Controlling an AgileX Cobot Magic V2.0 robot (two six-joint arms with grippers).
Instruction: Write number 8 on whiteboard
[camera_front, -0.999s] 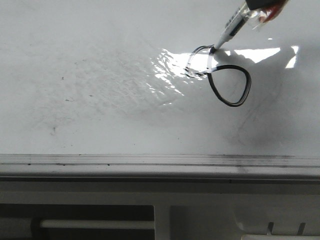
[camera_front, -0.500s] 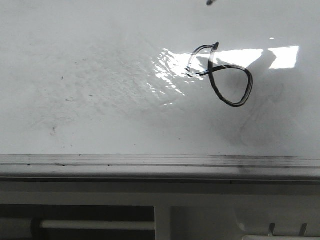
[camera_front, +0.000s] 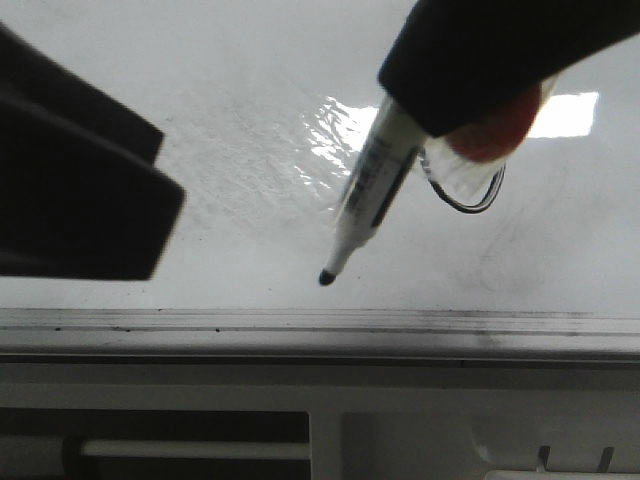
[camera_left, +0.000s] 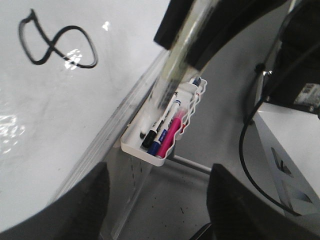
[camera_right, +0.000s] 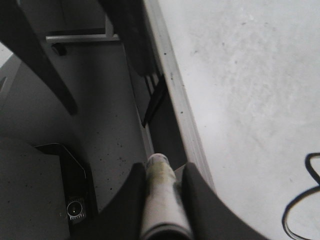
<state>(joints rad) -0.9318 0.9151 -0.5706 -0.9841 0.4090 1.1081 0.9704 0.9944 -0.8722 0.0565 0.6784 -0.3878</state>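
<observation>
- Clamping a marker, the right claw fills the upper right of the front view, its fingers pressed against either side of the marker's barrel.
- The marker slants down toward the near edge of the whiteboard, and its black tip sits just short of the grey edge rail; whether the tip touches the surface cannot be told.
- The left claw stands wide, with nothing between its two dark fingers; in the front view it shows as a blurred black mass at the left edge.
- The number 8 lies on the whiteboard toward its right side, a thin black slanted figure with a small loop and a larger loop; from the front most of it is hidden behind the right claw, only the curve of the larger loop showing.
- A white tray hangs below the near edge of the whiteboard, holding several pens, among them black, blue and pink ones.
</observation>
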